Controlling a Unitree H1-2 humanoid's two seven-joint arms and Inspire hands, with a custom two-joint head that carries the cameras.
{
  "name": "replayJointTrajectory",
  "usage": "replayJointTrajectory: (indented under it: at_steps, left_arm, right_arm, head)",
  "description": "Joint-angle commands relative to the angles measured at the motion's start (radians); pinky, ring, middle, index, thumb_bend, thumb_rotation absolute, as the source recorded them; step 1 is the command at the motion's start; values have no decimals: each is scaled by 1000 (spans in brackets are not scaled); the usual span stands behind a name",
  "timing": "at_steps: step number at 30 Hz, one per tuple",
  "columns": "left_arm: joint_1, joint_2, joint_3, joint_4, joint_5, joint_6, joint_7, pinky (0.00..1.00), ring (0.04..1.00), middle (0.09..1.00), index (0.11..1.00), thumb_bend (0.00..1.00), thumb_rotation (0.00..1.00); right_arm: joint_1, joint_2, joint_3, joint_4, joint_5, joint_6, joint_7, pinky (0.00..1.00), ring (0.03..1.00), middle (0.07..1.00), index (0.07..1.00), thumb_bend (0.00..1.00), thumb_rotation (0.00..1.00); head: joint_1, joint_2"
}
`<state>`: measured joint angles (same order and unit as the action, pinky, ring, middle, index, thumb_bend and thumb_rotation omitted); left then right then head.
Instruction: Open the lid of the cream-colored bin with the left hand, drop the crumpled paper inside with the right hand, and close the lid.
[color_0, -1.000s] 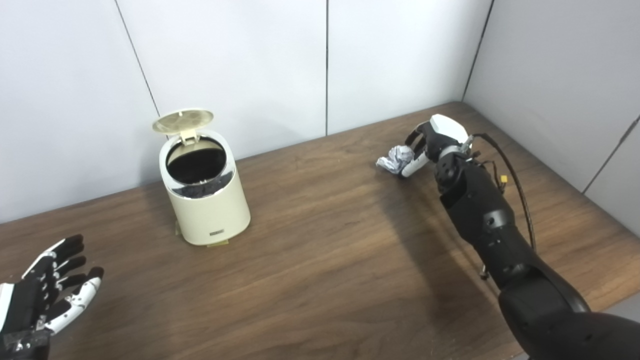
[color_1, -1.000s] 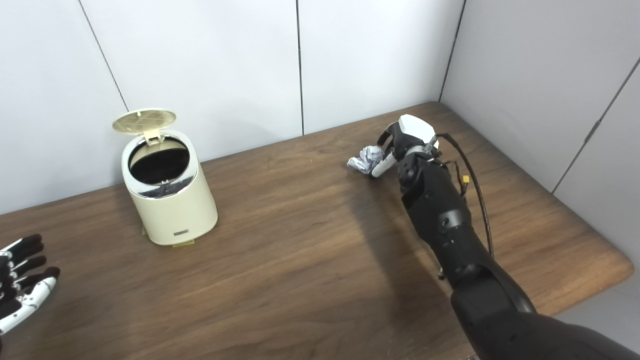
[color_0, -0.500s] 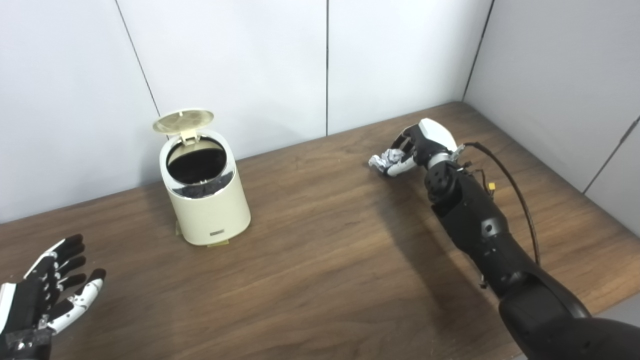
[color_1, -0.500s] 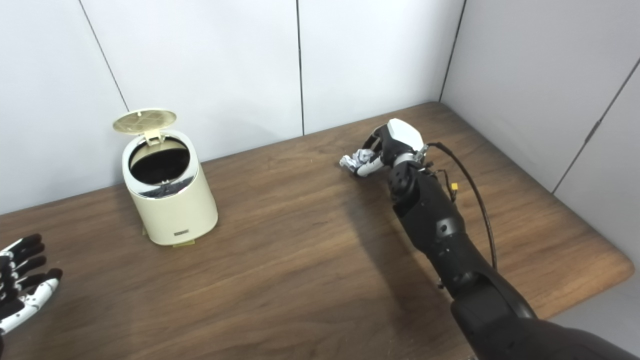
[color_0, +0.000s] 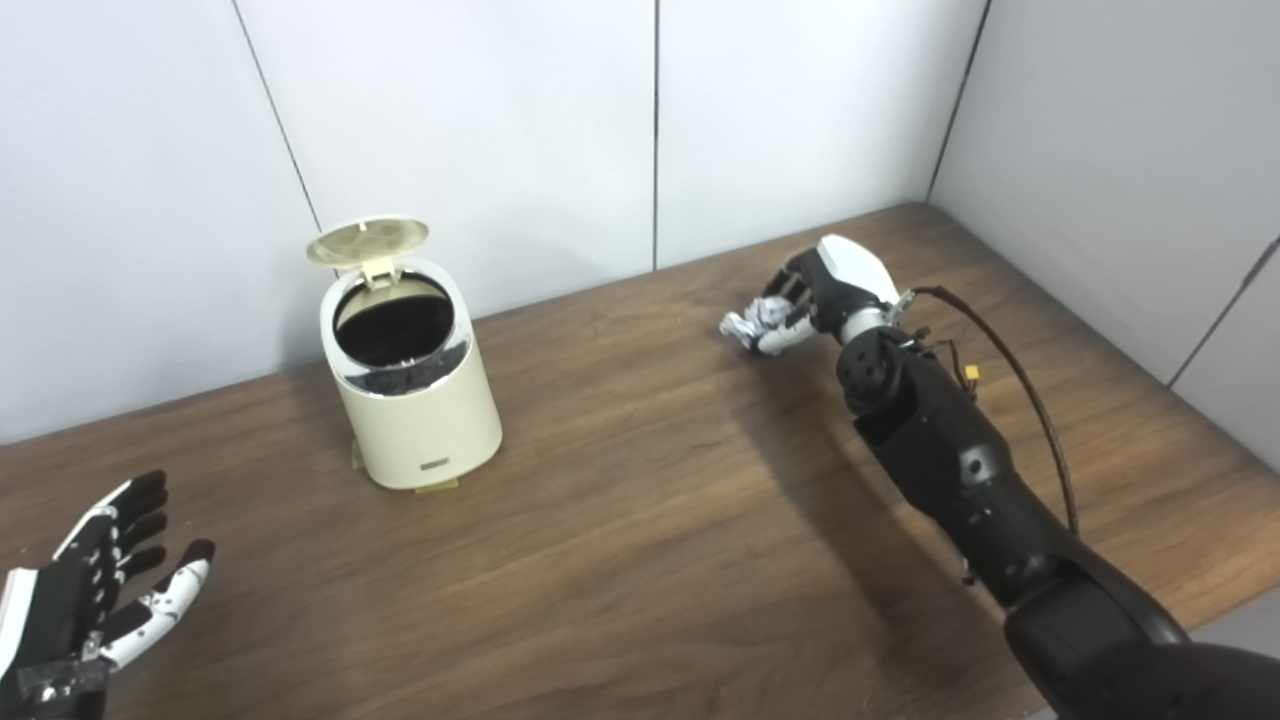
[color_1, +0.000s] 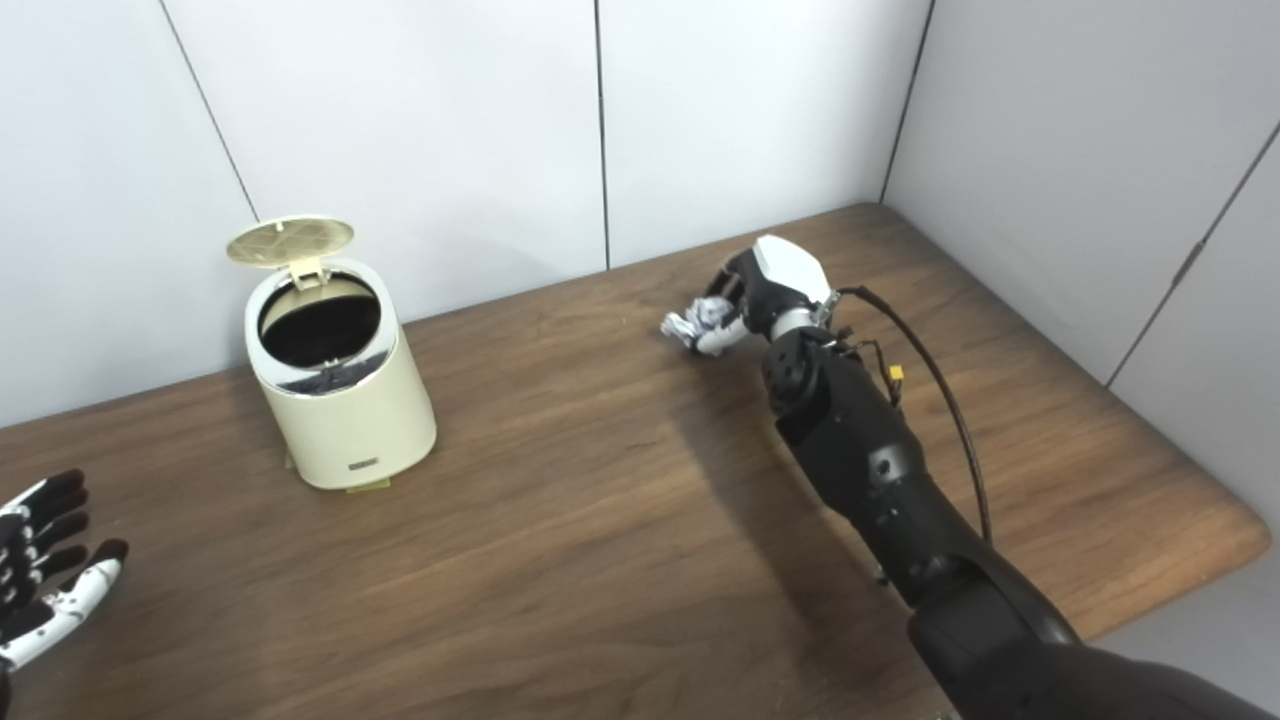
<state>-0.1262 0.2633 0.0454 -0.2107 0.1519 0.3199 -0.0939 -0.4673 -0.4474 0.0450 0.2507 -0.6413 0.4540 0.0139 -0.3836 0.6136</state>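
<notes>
Right fingers clamped on crumpled paper — arm outstretched, left fingers spread apart

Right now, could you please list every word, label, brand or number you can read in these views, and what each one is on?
No text can be read.
Cream-colored bin: a small dark label low on its front, too small and blurred to read.
Crumpled paper in the right hand: dark marks, perhaps print, illegible.
Nothing else bears writing.
</notes>
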Motion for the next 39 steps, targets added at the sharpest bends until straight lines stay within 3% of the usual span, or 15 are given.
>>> replayJointTrajectory:
  at_steps: [1, 8, 11, 20, 26, 39]
  left_arm:
    - [-23, 7, 10, -12, -18, -49, 2, 899, 903, 894, 905, 392, 64]
    - [-10, -5, 14, 23, -41, -69, 11, 885, 905, 905, 913, 425, 142]
    - [-4, -9, 10, 32, -39, -71, 10, 898, 903, 900, 908, 460, 208]
    - [3, -29, -11, 85, -7, -117, 32, 854, 875, 882, 896, 518, 337]
    - [7, -45, -34, 124, 2, -166, 45, 852, 877, 882, 901, 519, 365]
    - [11, -86, -61, 149, 29, -175, 73, 860, 890, 899, 903, 520, 387]
  right_arm:
    - [-25, -27, -2, -89, -4, -27, -24, 339, 373, 483, 538, 513, 0]
    - [16, -24, 58, -291, -47, -78, -18, 385, 384, 479, 518, 518, 0]
    - [25, 5, 68, -375, -52, -69, -12, 409, 391, 474, 506, 520, 0]
    - [20, 99, 112, -518, -46, -152, -17, 362, 383, 511, 506, 516, 0]
    - [9, 164, 146, -506, -70, -267, -71, 344, 377, 507, 516, 515, 0]
    - [-106, 271, 178, -336, -101, -398, -137, 392, 376, 513, 517, 514, 0]
  head:
    - [13, 0]
    - [85, -3]
    - [129, -6]
    - [231, -24]
    - [295, -43]
    - [365, -91]
